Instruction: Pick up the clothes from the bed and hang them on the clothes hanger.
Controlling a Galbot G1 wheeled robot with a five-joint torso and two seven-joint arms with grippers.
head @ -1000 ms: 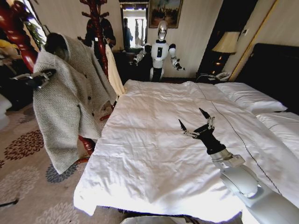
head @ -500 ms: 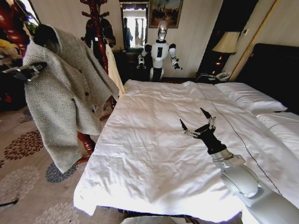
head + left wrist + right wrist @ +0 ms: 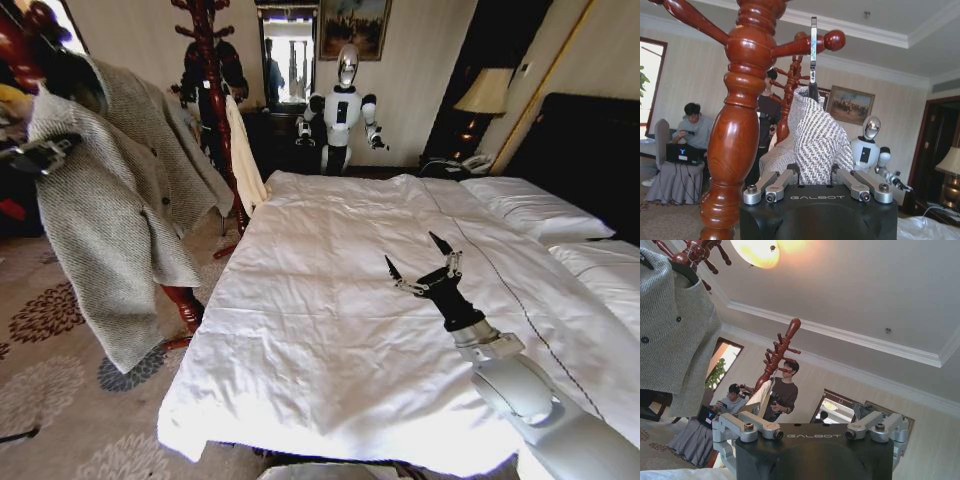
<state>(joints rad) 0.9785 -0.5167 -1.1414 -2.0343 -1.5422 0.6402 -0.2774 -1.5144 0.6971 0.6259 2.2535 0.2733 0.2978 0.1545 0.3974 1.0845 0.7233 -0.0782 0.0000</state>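
Grey-beige jacket (image 3: 115, 200) held aloft beside wooden coat stand (image 3: 737, 125), clamped by left gripper (image 3: 40, 155), hanger hook (image 3: 813, 50) above collar, right gripper (image 3: 418, 262) with fingers spread over bed (image 3: 330, 330)

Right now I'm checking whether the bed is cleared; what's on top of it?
On the bed lie the white duvet and pillows, with the open right gripper hovering above. The jacket hangs beside it in the left gripper. Anything under the duvet is covered.

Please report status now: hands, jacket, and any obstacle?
Left hand shut on jacket, beside the coat stand. Right hand open above bed. No obstacle seen.
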